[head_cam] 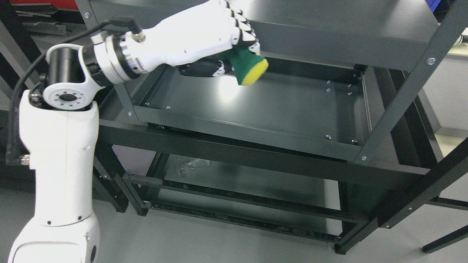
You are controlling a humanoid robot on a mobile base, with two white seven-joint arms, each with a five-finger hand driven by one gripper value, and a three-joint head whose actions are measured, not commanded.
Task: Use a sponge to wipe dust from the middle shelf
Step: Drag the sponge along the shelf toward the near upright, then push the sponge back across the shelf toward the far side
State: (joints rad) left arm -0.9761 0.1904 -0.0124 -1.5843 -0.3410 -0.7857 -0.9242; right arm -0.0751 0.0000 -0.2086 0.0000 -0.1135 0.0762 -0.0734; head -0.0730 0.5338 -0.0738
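One arm is in my view: the left one, rising from the lower left of the frame and reaching toward the upper middle. My left hand [219, 34] has its fingers curled around the sponge [248, 67], green on top with a yellow face pointing down and to the right. The sponge sits in the upper middle of the frame, in front of the shelf rack [256, 106]; it does not touch the surface. The top shelf [329, 25] runs behind my hand. A glare spot shows on the shelf below the sponge.
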